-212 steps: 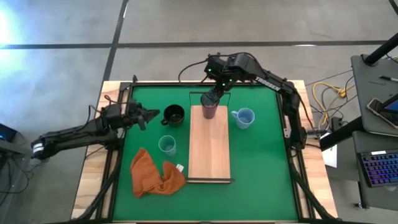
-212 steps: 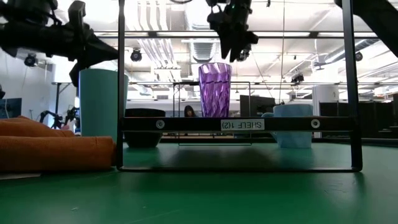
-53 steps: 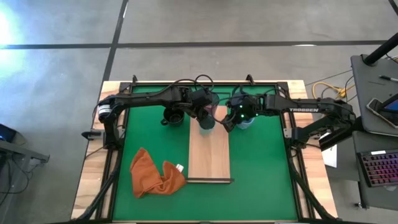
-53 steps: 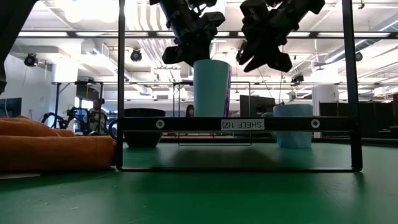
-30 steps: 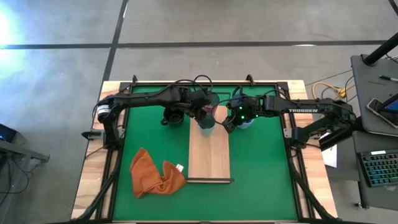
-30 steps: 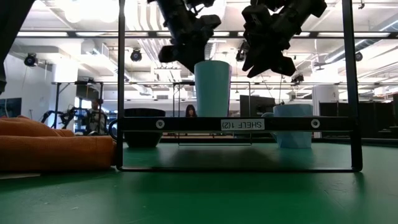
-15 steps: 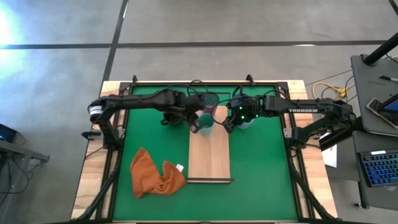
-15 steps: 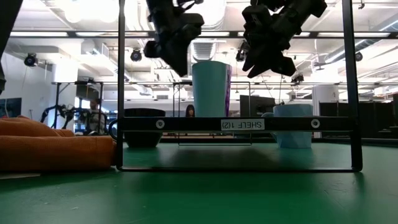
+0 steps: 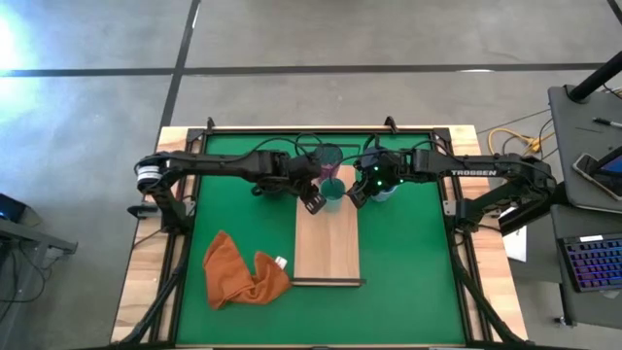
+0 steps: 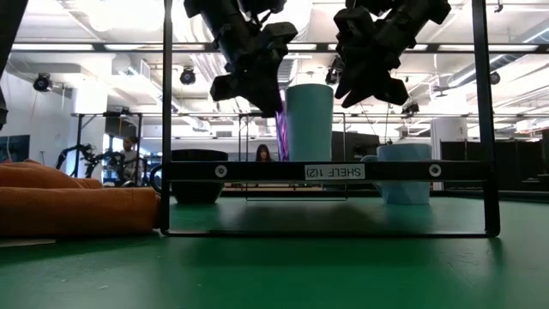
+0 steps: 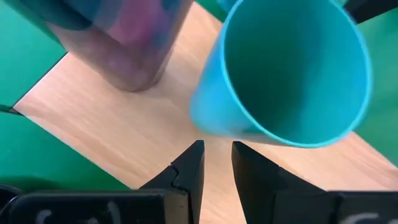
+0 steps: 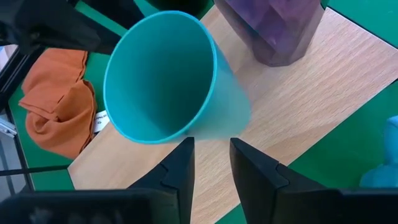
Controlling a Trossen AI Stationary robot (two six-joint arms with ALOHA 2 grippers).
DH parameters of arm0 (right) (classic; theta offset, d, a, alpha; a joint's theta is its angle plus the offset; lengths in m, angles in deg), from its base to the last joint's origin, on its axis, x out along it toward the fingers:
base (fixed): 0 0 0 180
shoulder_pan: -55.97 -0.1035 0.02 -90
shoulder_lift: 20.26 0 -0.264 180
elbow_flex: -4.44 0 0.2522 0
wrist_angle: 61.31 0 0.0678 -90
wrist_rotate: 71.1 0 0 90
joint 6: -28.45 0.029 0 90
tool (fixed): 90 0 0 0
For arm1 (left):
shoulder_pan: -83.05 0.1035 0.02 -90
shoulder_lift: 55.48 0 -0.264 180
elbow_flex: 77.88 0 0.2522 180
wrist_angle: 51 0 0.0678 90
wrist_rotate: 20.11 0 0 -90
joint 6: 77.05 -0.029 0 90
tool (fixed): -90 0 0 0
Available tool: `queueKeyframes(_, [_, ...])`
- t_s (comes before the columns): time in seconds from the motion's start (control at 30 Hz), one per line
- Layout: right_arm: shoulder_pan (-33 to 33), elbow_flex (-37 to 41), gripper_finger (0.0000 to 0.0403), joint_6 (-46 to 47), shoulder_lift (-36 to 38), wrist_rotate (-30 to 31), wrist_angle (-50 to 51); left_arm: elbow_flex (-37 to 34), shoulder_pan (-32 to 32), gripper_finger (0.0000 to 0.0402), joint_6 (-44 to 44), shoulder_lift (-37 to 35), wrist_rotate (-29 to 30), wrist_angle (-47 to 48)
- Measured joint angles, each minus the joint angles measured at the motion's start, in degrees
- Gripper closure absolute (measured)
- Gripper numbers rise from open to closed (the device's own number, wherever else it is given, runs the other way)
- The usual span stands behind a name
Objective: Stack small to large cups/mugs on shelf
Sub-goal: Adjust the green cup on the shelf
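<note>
1. You see the teal cup (image 9: 333,189) standing upright on the shelf's (image 9: 327,243) far end, just in front of the purple cup (image 9: 328,171).
2. Your left claw (image 9: 312,201) hovers just left of the teal cup, fingers slightly parted, pinching nothing.
3. Your right claw (image 9: 354,194) hovers just right of it, likewise slightly parted and empty.
4. The blue mug (image 10: 404,172) sits on the tabletop (image 9: 408,262), right of the shelf.

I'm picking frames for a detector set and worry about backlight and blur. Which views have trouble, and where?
Low view: bright ceiling lights backlight both claws into silhouettes, left claw and right claw, though the teal cup reads clearly. Left wrist view: the purple cup is soft and cropped. High view: a glare patch at the left edge, otherwise even.
</note>
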Motion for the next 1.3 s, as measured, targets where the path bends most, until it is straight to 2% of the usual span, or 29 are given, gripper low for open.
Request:
queueKeyframes(0.5, [0.0,0.02,0.0301,-0.02,0.0,-0.59,-0.86,0.43,0.07,0.0333,-0.05,-0.21,1.37,3.92])
queueKeyframes(0.73, [0.0,0.07,0.0299,-1.37,0.0,-0.63,-6.9,0.82,0.07,0.0333,-0.02,-0.83,2.28,3.93])
queueKeyframes(0.9, [0.0,0.1,0.0303,-1.97,0.0,-0.09,-7.38,0.68,0.07,0.0333,0.0,-1.11,2.94,4.07])
queueKeyframes(1.03, [0.0,0.17,0.0299,-2.58,0.0,0.04,-7.02,0.64,0.12,0.0333,-0.02,-1.31,4.23,5.08])
queueKeyframes(1.13, [0.0,0.17,0.0296,-3.9,0.0,0.05,-7.01,0.53,0.12,0.0333,-0.05,-2.72,6.78,9.71])
queueKeyframes(1.3, [0.0,-0.06,0.0296,-6.91,0.28,-0.22,-6.13,0.36,0.12,0.0333,0.09,-8.69,11.89,15.57])
